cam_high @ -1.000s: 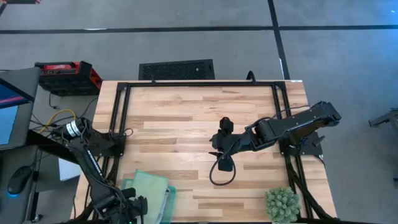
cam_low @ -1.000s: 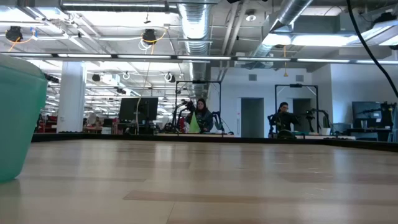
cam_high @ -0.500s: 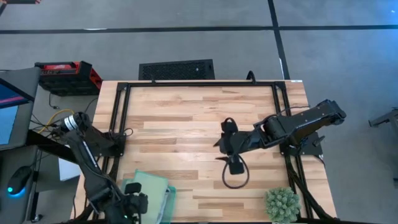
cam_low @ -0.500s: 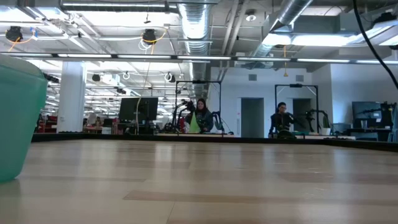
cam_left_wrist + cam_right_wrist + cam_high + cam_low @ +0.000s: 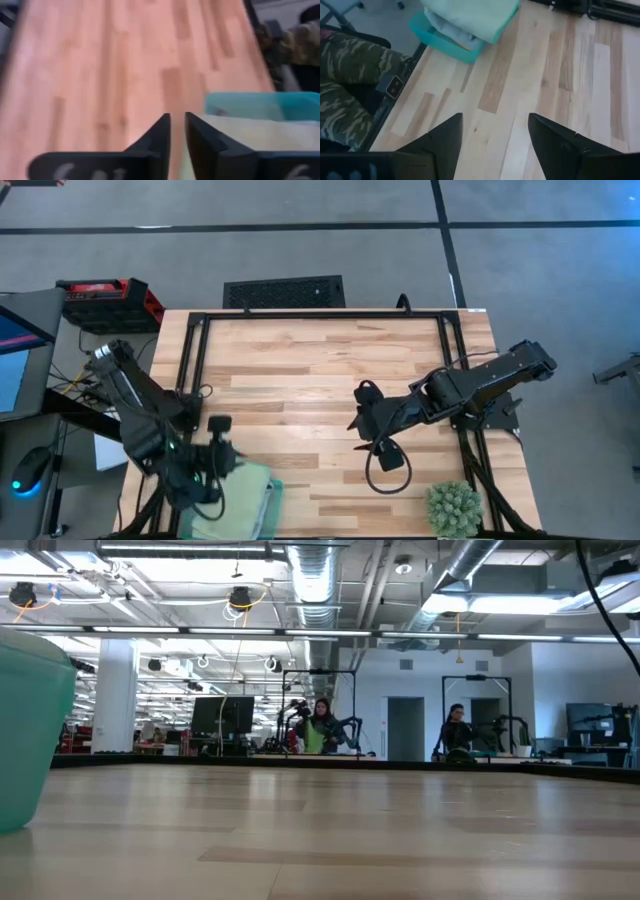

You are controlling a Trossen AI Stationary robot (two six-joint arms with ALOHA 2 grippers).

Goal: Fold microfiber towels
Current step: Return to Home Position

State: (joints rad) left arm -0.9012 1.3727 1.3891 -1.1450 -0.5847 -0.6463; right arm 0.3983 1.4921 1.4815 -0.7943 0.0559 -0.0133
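Table (image 5: 300,370) | left gripper (image 5: 177,131) fingers nearly together | right gripper (image 5: 495,132) fingers apart | towels (image 5: 470,15) in tray (image 5: 445,46)

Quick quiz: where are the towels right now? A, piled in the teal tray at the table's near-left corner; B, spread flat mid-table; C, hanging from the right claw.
A: the high view shows the towels piled in the teal tray at that corner, light green on top.

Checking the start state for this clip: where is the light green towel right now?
In the high view, the light green towel lies on top of the tray at the table's near left corner, just beside the left gripper.
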